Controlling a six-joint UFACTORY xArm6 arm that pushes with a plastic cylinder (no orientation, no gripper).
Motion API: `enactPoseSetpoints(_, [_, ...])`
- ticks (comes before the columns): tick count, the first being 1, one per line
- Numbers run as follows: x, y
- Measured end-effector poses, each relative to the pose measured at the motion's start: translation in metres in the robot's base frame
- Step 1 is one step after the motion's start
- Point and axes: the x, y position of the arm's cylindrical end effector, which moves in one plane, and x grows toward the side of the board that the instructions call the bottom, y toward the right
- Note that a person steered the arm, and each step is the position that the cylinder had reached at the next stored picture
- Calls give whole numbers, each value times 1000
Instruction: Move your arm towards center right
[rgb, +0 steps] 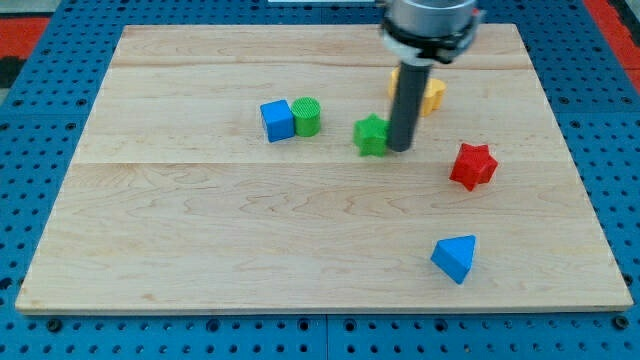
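My tip (399, 148) rests on the wooden board (200, 240) just right of a green star block (371, 135), touching or nearly touching it. The dark rod rises to the arm's head at the view's top. A yellow block (432, 94) is partly hidden behind the rod, so its shape is unclear. A red star block (473, 166) lies to the right of my tip. A blue cube (277, 120) and a green cylinder (307, 116) sit side by side to the left. A blue triangular block (455, 257) lies toward the view's bottom right.
The board lies on a blue perforated table (40, 330). The board's right edge runs at about x 520 to 630. Red surfaces show at the view's top corners.
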Motion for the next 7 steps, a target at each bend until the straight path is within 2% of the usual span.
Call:
enactPoseSetpoints(1, [-10,-41])
enactPoseSetpoints(2, [-16,-55])
enactPoseSetpoints(5, [-28,94])
enactPoseSetpoints(7, [-34,109])
